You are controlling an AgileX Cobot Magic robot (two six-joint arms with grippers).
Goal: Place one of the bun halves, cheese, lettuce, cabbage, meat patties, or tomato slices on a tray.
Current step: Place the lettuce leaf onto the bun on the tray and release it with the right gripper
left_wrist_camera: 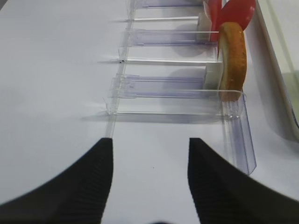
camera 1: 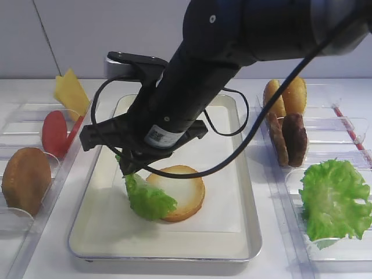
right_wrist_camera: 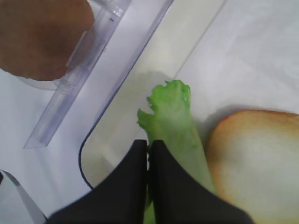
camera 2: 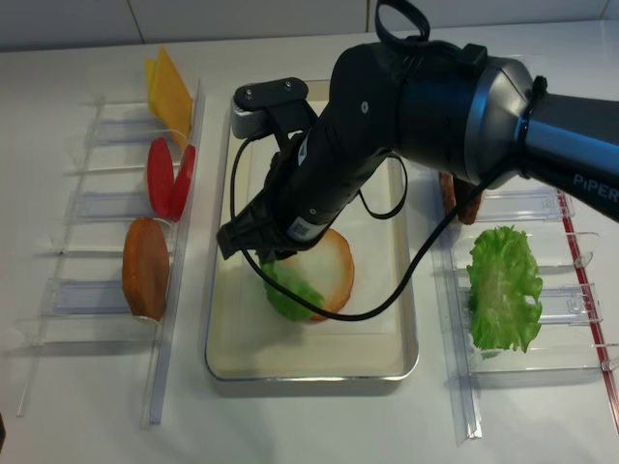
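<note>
Pinching frilly bright green lettuce leaf (right_wrist_camera: 175, 126) between pressed-together black right gripper (right_wrist_camera: 148, 154) fingers | leaf hanging below the tips, over the silver metal tray (camera 1: 247, 192), its lower end touching round golden toasted bun half (camera 1: 183, 189) just beside the gripper | left gripper (left_wrist_camera: 149, 161) part open, holding nothing, over white table (left_wrist_camera: 56, 70)

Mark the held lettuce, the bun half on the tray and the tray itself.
lettuce (right_wrist_camera: 175, 119): right wrist view, leaf blade ahead of the shut fingers.
bun half (camera 1: 185, 186): exterior high view, pale toasted face.
tray (camera 1: 241, 157): exterior high view, right rim.
</note>
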